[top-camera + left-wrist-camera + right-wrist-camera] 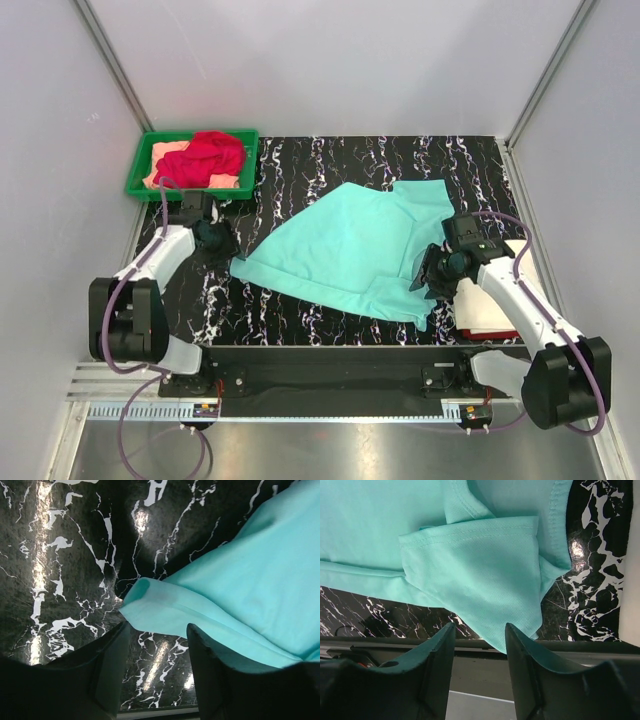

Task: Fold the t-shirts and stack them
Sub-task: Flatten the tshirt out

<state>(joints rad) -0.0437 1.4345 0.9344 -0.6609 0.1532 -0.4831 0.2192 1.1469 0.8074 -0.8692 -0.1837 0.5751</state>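
1. Centrally, spread across the black marble-pattern table (330, 160): mint-teal t-shirt (355, 245), rumpled, one sleeve folded over at its right side.
2. At the shirt's left corner: left gripper (157, 630), low over the table. Fingers (112, 670) apart, bare tabletop visible between them, cloth corner just ahead of the tips. Nothing clamped.
3. At the shirt's near right edge: right gripper (480, 630). Fingers (437, 665) apart, tip of the folded sleeve reaching down to the gap, not pinched.
4. In the green plastic tray (135, 185) at the far left corner of the table: red t-shirt (205, 155), bunched, on top of a peach t-shirt (165, 152).
5. Just right of the right gripper, at the table's right edge: folded cream-white t-shirt (485, 300) resting on a folded red t-shirt (498, 334), both partly hidden by the right arm.
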